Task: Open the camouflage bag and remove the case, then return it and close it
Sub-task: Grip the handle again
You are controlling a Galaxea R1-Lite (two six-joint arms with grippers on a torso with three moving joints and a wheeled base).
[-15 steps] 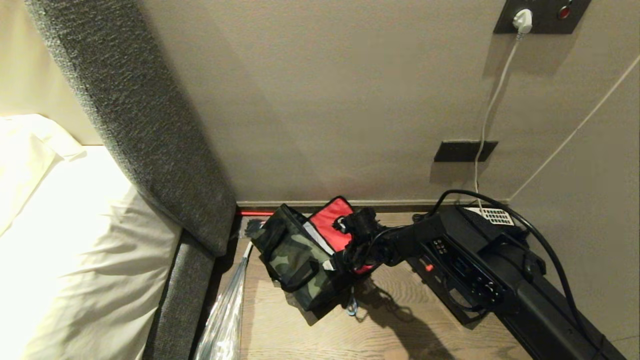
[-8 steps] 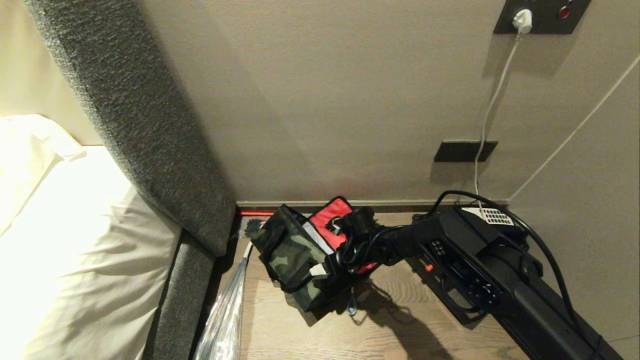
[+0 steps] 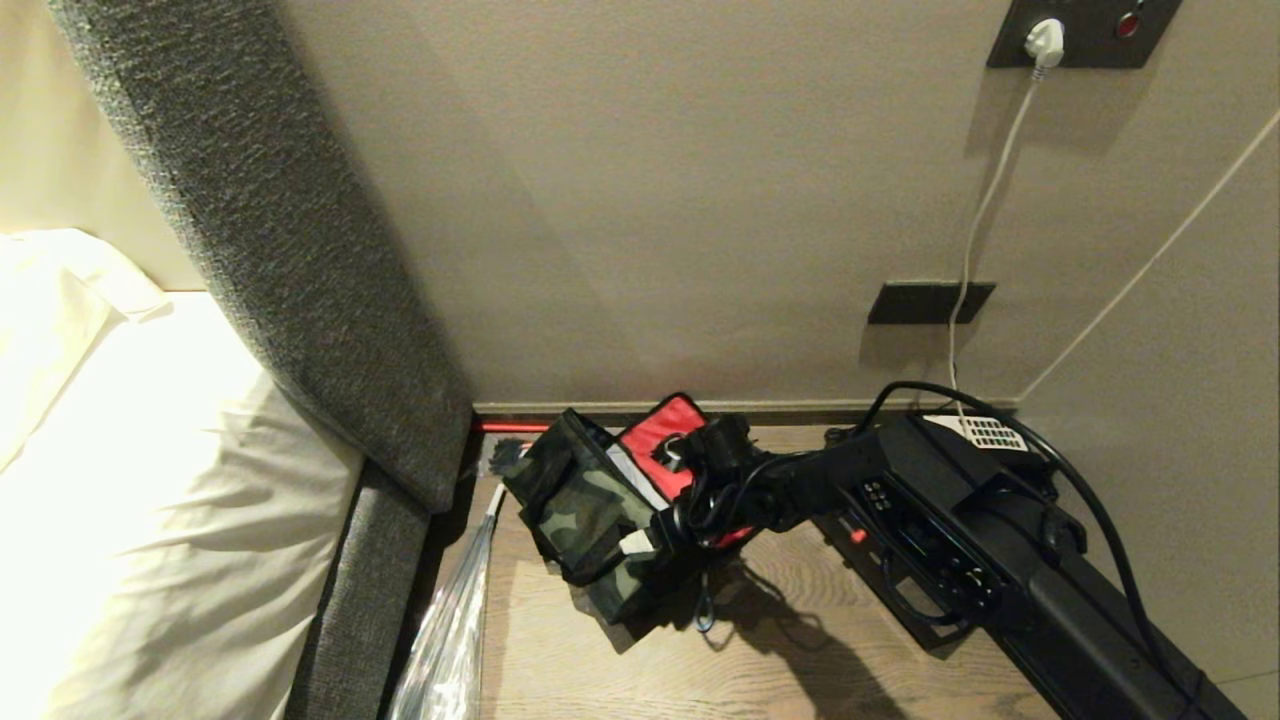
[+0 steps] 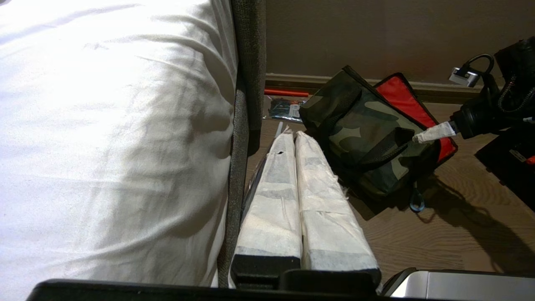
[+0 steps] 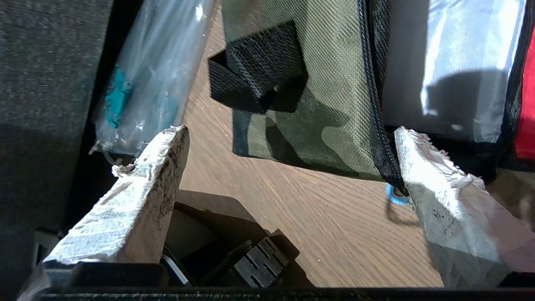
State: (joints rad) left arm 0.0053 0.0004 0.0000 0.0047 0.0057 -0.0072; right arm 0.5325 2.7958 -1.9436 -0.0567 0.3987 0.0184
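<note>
The camouflage bag (image 3: 585,510) stands on the wooden floor with its red-lined lid (image 3: 660,440) thrown back against the wall. My right gripper (image 3: 650,535) hangs open over the bag's near right corner. In the right wrist view the gripper (image 5: 288,159) straddles the camouflage front wall (image 5: 317,125): one finger (image 5: 146,184) outside over the floor, the other finger (image 5: 434,196) at the rim beside the silver lining (image 5: 459,62). The black case (image 3: 880,575) lies on the floor right of the bag, partly under my right arm. My left gripper (image 4: 290,136) is shut and parked by the bed.
A bed with a grey padded edge (image 3: 380,560) borders the floor on the left. A clear plastic packet (image 3: 450,620) lies between bed and bag. A blue zip ring (image 3: 705,620) hangs from the bag. A telephone keypad (image 3: 985,432) and cables sit at the back right by the wall.
My right wrist has tipped further down and its fingertip has slid a little left along the bag's front wall. The jaws stay open. The bag, case and left arm have not moved.
</note>
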